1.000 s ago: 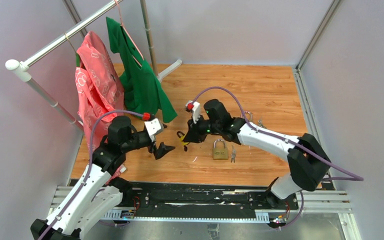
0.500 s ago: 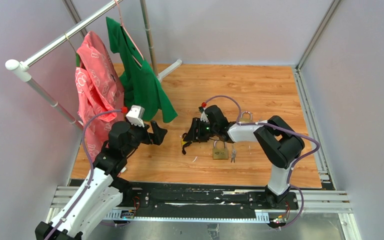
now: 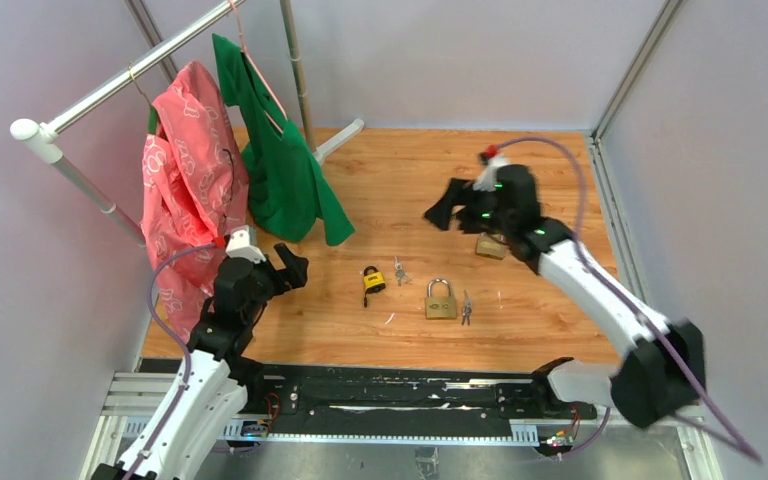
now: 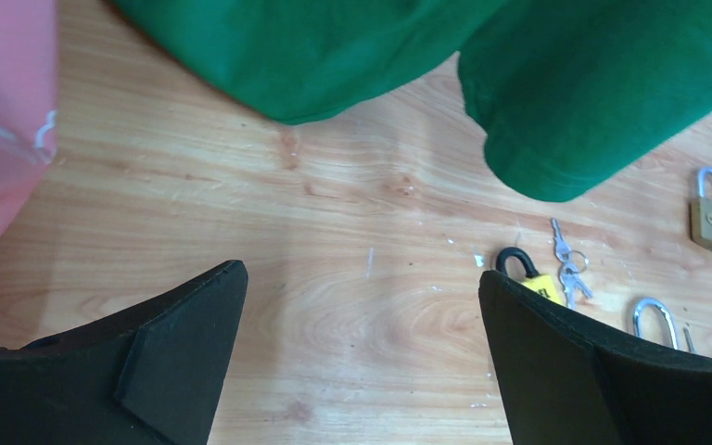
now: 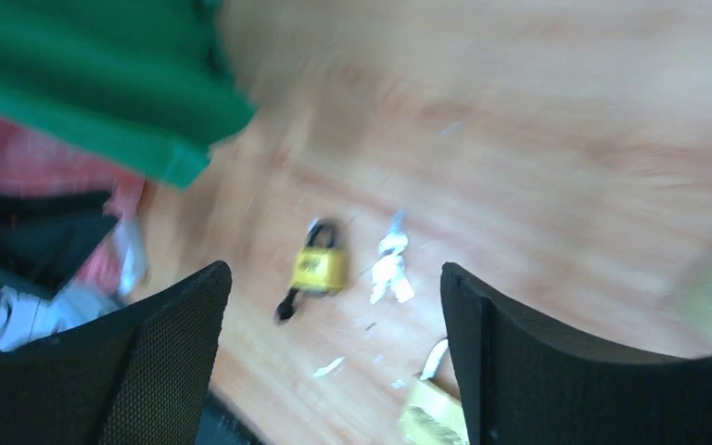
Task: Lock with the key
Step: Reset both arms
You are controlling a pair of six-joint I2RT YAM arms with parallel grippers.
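Observation:
A small yellow padlock [image 3: 370,281] with a black shackle lies on the wooden table, its shackle closed. A bunch of keys [image 3: 398,270] lies just to its right, apart from it. A brass padlock [image 3: 440,300] with a key [image 3: 466,308] beside it sits further right. Another brass padlock [image 3: 490,246] lies under my right arm. My right gripper [image 3: 443,212] hovers open and empty, high at the back right; its blurred wrist view shows the yellow padlock [image 5: 318,267] and keys [image 5: 389,264] far below. My left gripper [image 3: 295,268] stands open and empty, left of the yellow padlock [image 4: 530,278].
A clothes rack [image 3: 90,95] stands at the back left with a pink garment [image 3: 185,170] and a green garment [image 3: 285,170] hanging low over the table. Grey walls close in both sides. The arm bases sit on a black rail [image 3: 400,400] along the near edge.
My right gripper opened, left the yellow padlock on the table and swung up toward the back right. The left arm drew back to the left.

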